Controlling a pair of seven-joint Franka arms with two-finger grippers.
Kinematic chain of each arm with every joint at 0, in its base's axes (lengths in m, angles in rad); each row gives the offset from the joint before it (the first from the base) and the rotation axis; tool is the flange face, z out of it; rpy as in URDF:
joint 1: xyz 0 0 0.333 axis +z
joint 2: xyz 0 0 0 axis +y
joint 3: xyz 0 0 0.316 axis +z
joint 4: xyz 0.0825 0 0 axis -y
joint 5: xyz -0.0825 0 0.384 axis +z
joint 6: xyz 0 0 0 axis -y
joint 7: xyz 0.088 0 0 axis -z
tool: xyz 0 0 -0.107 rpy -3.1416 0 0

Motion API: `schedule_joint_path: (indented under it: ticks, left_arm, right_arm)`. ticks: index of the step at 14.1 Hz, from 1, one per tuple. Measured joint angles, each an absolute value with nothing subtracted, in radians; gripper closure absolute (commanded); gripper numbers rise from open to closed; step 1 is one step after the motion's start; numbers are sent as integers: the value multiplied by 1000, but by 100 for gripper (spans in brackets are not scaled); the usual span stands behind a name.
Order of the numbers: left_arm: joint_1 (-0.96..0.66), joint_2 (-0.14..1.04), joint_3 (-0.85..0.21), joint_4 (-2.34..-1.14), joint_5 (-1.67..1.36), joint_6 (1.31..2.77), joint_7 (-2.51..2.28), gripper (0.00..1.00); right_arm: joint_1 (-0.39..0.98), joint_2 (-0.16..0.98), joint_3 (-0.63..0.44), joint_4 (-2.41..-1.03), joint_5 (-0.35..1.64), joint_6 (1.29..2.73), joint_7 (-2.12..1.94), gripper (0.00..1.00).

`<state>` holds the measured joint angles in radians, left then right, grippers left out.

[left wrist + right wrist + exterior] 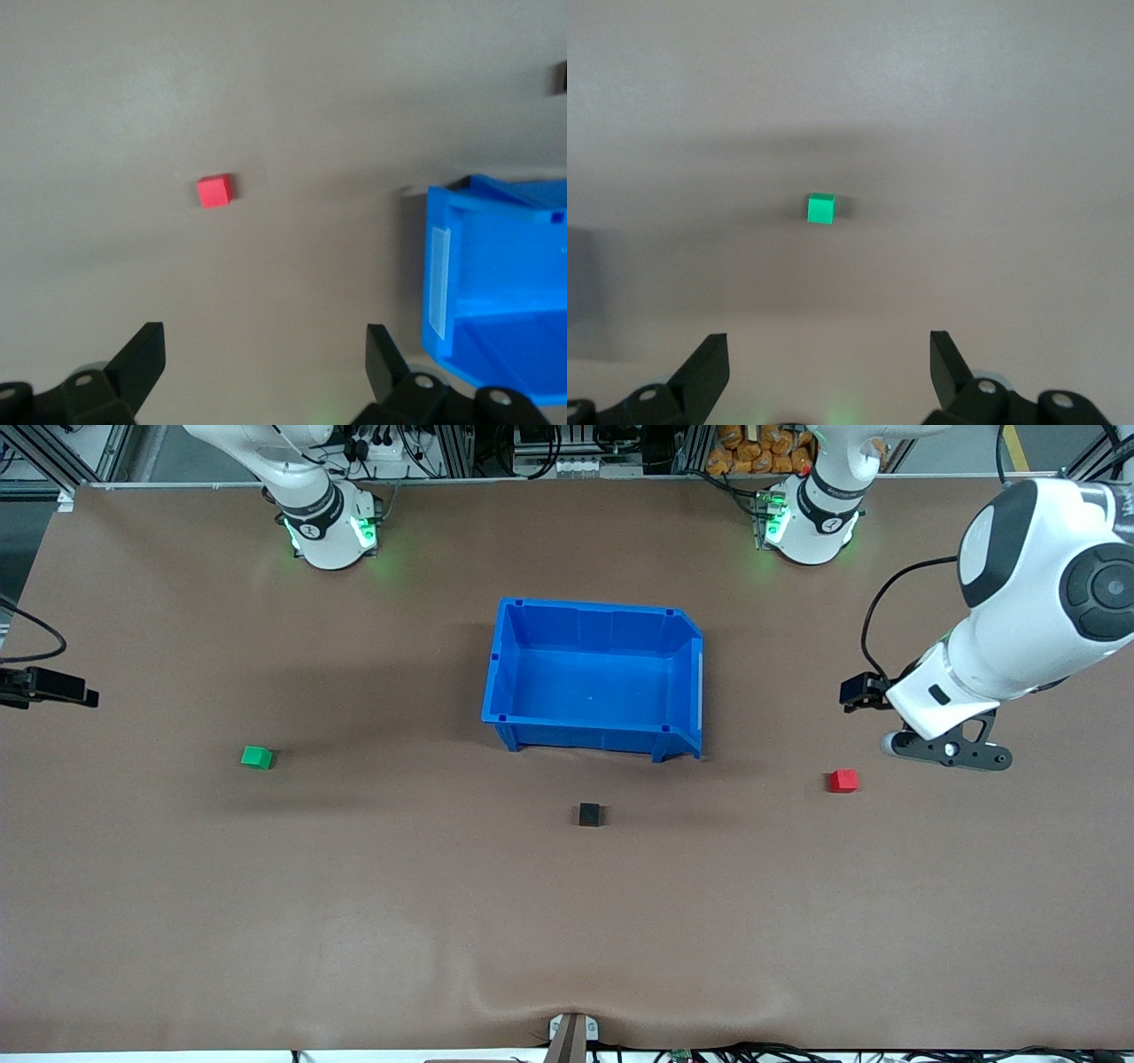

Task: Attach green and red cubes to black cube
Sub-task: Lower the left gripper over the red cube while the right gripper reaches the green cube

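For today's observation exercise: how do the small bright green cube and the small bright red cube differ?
Colour: the small bright green cube versus the small bright red cube.
Place: the green cube lies toward the right arm's end of the table, the red cube toward the left arm's end, slightly nearer the front camera.
Shared: same size, both resting apart on the brown table, ungripped.

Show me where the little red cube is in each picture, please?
Front view: the red cube sits on the table toward the left arm's end, apart from the blue bin.
Left wrist view: the red cube lies beside the bin.
Right wrist view: not in it.
Shared landmark: the blue bin.
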<state>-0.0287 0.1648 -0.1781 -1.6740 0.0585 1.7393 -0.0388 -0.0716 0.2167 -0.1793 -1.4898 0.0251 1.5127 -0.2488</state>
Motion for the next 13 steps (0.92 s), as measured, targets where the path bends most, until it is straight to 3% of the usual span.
schedule_joint_path:
  ticks: [6, 13]
  left_arm:
    - [14, 182, -177, -1849, 61, 2000, -39, 0]
    - [41, 301, -169, -1875, 90, 2126, -38, 0]
  right_arm:
    - [-92, 278, -181, -1495, 26, 1535, -249, 0]
    - [-99, 356, -178, -1502, 27, 1543, -117, 0]
